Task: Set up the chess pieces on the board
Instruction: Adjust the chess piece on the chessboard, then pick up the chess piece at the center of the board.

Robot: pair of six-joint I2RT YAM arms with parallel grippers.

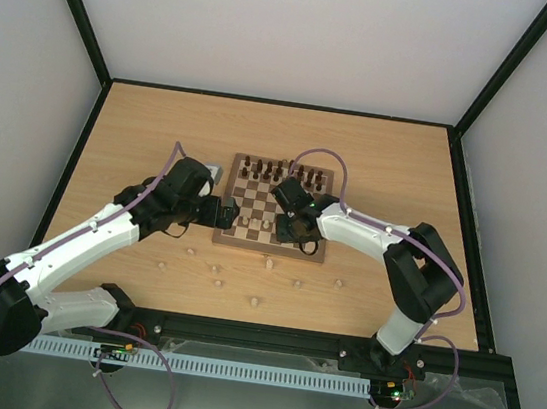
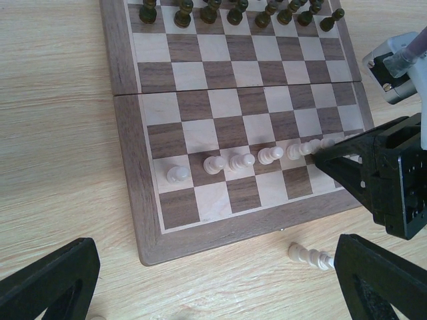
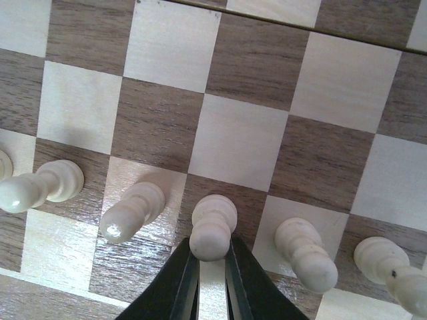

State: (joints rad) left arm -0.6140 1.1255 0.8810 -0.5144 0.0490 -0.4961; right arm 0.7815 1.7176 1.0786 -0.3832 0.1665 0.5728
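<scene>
The board [image 1: 268, 248] lies mid-table, with dark brown pieces [image 1: 276, 173] lined up along its far rows. A row of pale pawns [image 2: 213, 164] stands on the near side. My right gripper [image 3: 212, 249] is shut on the head of one pale pawn [image 3: 212, 227], which stands on a dark square in that row; the gripper also shows in the top view [image 1: 285, 228]. My left gripper [image 2: 220, 287] is wide open and empty, hovering over the table just off the board's left edge [image 1: 217, 212]. A pale piece [image 2: 308, 255] stands upright beside the board.
Several loose pale pieces [image 1: 255, 301] are scattered on the tabletop between the board and the arm bases. The right arm's black gripper body [image 2: 390, 177] reaches over the board's near corner. Black frame rails border the table.
</scene>
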